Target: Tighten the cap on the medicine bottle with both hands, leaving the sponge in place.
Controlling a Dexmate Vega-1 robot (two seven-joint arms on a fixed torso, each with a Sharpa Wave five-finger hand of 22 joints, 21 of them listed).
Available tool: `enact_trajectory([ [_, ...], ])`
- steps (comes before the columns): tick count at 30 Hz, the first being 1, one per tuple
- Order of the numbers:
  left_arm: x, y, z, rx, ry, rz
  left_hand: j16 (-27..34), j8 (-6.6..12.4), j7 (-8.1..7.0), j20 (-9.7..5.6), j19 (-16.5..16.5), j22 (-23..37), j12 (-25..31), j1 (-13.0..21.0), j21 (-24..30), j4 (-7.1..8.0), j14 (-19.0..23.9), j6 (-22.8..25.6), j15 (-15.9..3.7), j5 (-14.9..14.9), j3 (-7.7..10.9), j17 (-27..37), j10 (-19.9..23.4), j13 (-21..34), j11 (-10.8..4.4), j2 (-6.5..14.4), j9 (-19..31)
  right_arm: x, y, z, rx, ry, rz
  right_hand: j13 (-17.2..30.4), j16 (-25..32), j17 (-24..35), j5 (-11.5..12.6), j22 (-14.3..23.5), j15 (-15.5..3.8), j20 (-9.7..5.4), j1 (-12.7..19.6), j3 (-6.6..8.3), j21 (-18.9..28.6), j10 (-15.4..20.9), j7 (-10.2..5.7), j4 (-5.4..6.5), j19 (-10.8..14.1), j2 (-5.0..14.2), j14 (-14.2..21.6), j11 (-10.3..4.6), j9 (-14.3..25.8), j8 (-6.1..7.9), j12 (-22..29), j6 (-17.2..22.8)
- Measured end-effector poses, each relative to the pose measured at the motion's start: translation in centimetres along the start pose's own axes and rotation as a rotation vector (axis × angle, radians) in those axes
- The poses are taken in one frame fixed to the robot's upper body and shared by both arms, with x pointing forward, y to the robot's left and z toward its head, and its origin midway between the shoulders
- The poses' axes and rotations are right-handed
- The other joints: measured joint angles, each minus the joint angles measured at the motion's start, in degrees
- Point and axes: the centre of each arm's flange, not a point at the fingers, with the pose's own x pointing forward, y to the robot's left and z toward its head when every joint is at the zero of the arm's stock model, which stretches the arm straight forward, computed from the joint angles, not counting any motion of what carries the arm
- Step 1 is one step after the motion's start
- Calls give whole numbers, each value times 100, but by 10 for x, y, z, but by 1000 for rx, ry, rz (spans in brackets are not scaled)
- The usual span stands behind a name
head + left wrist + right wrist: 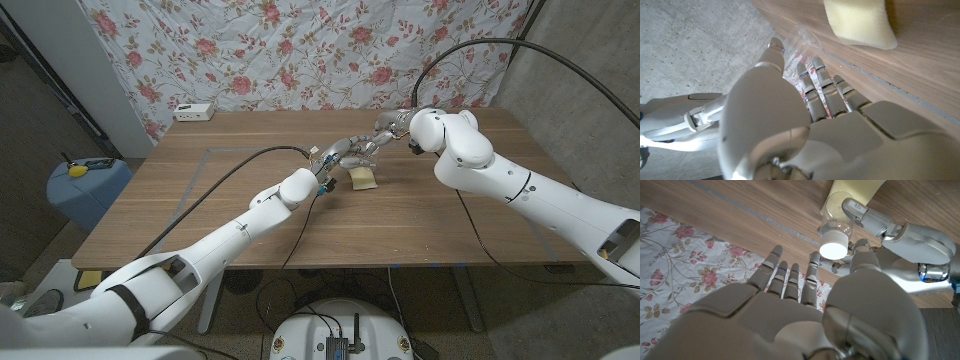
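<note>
Medicine bottle (836, 227), white cap (834, 249): gripped by left hand (805, 95); right hand (790, 287) spread, fingertips near cap; sponge (363, 178) beside.

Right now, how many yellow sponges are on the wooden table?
1. The pale yellow foam sponge lies on the brown wooden table near its middle, just beside the left hand. Another could be hidden behind the hands.
</note>
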Motion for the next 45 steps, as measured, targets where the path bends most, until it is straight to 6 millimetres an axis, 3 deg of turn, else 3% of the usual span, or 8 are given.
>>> enact_trajectory([
  [24, 4, 0, 0, 2, -4, -9, 0, 0, 0, 0, 0, 0, 0, -44, 0, -17, 0, -1, 0, 0, 17, 1, 0, 3, 0, 18, 0, 6, 1, -1, -2, 4, -18, -14, 0, 26, 0, 0, -50, -46, 121, 95, 0, 152, -82, 47, 108, 14, 153, -71, -1, 87, 33, 307],
  [45, 8, 1, -2, 0, -1, -16, 0, 0, -62, 0, 0, 0, -1, -33, 0, 8, 0, 1, 0, 0, 40, 1, 0, 2, 0, 27, 0, 11, 1, -5, 0, 9, -26, -14, 45, 53, 0, -1, -113, -41, 166, 168, 0, 254, -174, 58, 204, 14, 256, -112, -17, 254, 33, 686],
])
